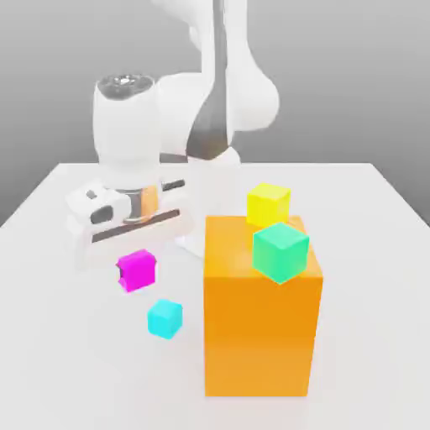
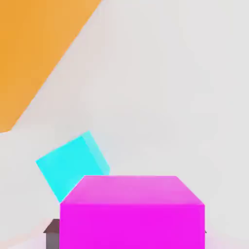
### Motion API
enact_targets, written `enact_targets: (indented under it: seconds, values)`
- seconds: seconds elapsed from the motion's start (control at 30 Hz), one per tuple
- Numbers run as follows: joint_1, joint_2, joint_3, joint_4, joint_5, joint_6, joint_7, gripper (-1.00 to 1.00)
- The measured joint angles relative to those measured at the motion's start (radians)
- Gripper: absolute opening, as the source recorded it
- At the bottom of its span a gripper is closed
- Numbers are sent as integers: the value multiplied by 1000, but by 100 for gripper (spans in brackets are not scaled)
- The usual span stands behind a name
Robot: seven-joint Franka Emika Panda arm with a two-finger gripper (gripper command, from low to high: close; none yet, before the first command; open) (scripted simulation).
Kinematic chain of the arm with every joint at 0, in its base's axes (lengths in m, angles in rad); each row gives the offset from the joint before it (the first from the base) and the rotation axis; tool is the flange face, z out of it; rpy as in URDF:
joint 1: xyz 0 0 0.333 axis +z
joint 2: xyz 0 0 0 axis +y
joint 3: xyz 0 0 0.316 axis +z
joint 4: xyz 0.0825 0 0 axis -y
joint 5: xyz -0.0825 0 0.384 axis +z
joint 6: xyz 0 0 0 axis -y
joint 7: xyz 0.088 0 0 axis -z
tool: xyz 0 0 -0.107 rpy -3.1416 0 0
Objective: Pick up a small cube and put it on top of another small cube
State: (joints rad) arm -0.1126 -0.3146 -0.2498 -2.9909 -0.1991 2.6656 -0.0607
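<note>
With the pincer [image 1: 134, 256] pinching the magenta cube [image 1: 136, 270] at the exterior view's left-centre, just above the cyan cube [image 1: 165, 318] on the tabletop [image 1: 369, 252], an off-centre release could topple it.

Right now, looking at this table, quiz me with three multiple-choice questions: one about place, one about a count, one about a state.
1. Where does the mint-green cube appear in the exterior view?
A. before the orange block
B. under the hand
C. on the cyan cube

2. How many cubes smaller than the orange block are there?
A. two
B. four
C. six

3. What does the hand hold?
A. nothing
B. the yellow cube
C. the magenta cube

A: it overlaps the block's upper face.
B: magenta, cyan, yellow, mint-green.
C: the magenta cube sits in the shut hand, off the table.
</note>
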Motion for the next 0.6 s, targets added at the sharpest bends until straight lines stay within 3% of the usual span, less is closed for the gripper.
enact_targets:
  seconds: [0.53, 0.57, 0.6]
  values:
    - [144, 291, -69, -16, 220, 314, -149, -100]
    - [144, 307, -70, -16, 219, 331, -148, 100]
    - [143, 307, -70, -16, 219, 331, -148, 100]
